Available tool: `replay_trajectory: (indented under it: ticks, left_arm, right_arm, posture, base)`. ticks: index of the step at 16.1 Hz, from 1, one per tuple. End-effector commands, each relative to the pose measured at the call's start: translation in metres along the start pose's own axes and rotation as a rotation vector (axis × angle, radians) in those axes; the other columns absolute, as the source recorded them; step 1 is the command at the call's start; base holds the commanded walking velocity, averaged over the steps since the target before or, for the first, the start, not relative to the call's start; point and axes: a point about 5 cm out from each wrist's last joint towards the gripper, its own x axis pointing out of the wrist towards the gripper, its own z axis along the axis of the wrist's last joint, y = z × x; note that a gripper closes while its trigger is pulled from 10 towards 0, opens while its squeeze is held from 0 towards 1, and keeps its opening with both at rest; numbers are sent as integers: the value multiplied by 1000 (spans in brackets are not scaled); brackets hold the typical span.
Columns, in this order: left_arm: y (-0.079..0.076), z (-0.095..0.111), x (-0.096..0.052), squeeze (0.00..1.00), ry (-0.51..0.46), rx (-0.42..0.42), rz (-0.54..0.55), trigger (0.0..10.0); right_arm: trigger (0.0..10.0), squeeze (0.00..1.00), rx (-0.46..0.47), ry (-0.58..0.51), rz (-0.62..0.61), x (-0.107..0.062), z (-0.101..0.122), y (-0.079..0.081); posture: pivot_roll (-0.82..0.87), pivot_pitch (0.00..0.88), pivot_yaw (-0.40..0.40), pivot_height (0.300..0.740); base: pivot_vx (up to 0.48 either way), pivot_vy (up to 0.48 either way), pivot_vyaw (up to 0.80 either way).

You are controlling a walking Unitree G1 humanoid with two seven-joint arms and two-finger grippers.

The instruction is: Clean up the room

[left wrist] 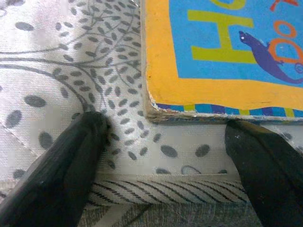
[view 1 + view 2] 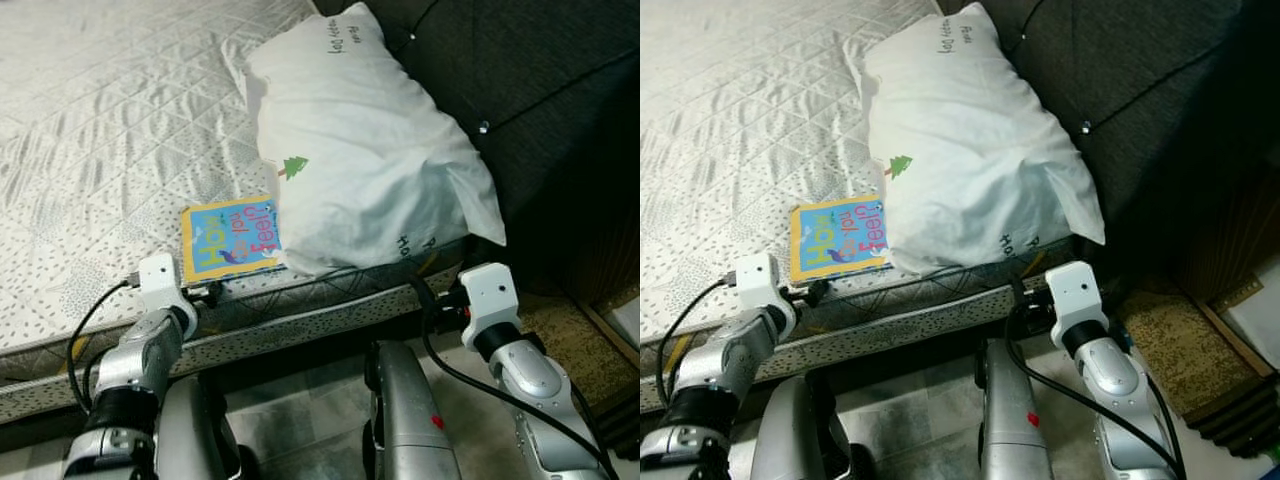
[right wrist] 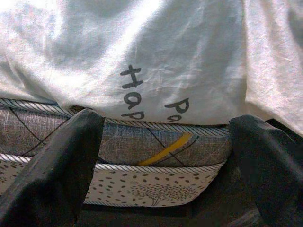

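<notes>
A colourful book [image 2: 228,239] lay flat on the bed [image 2: 120,130] at its near edge, one side tucked just under the white pillow [image 2: 360,150] that sat toward the bed's near right corner, against the dark headboard [image 2: 540,110]. The left gripper [image 1: 165,161] was released, its fingers [image 1: 71,161] spread wide and resting on the mattress edge just short of the book's corner. The right gripper [image 3: 165,156] was also released, fingers apart, held level with the mattress side just below the pillow's overhanging edge.
</notes>
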Motion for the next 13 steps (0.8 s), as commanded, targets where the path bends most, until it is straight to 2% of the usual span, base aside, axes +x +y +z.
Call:
replay_trajectory:
  ticks: [1, 3, 7, 10, 13]
  left_arm:
    - [24, -3, -2, 0, 17, -5, 87, 10000]
    - [29, 0, -2, 0, 9, -4, 100, 10000]
    - [27, -3, -1, 0, 8, -7, 98, 10000]
    - [15, -8, -3, 0, 0, 2, 76, 10000]
    - [-13, -23, -17, 0, 2, 15, -8, 10000]
  right_arm:
    - [10000, 0, -5, 6, 0, -1, -2, -1]
    - [10000, 0, -6, 6, -2, -1, -2, -1]
    - [10000, 0, -7, 7, 0, -1, -2, -1]
    - [10000, 0, -13, 4, 1, -1, -2, -2]
    - [10000, 0, -7, -5, -4, 2, -1, 0]
  posture:
    - [-230, 172, 20, 513]
    - [-230, 172, 20, 513]
    - [-234, 172, 21, 513]
    - [-234, 172, 21, 513]
    - [-216, 159, 30, 513]
  base:
    - [0, 0, 0]
    - [0, 0, 0]
    - [0, 0, 0]
    - [0, 0, 0]
    - [0, 0, 0]
